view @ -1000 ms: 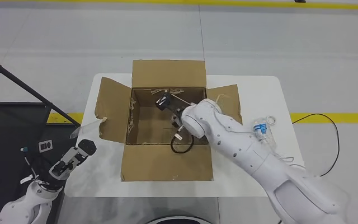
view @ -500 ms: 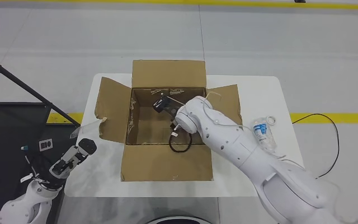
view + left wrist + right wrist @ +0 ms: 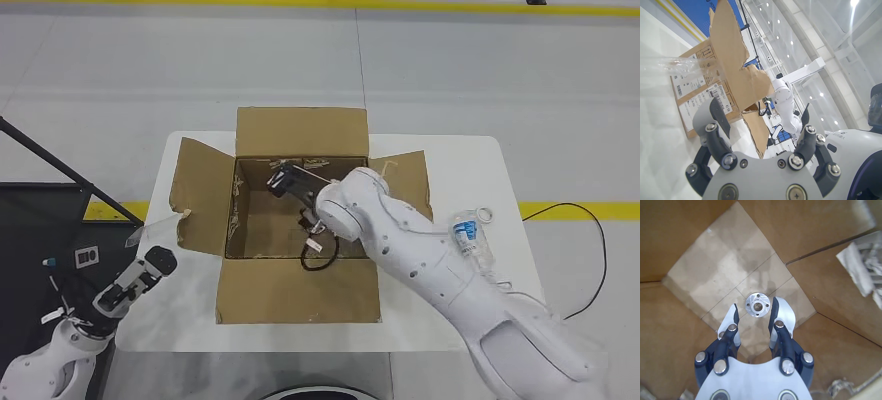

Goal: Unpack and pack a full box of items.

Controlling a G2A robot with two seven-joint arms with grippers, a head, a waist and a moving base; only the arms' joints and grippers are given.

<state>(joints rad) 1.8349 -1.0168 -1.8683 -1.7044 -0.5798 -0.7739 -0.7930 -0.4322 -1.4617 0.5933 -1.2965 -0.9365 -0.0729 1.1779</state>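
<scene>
Down on the bare floor of the open cardboard box [image 3: 677, 228] lies a small round metal flange [image 3: 757, 307], flat, its centre hole facing up. The right claw [image 3: 755, 302] hangs inside the box above it with its fingers apart, and the flange lines up with the gap between the fingertips, ungripped. Torn, peeled patches mark the inner walls. The box stands mid-desk [image 3: 450, 160], all four flaps folded out. A plastic bottle [image 3: 466, 236] lies on the desk to the box's right. The left claw [image 3: 761, 104], spread apart and empty, sits off the desk's left edge near the box's left flap.
</scene>
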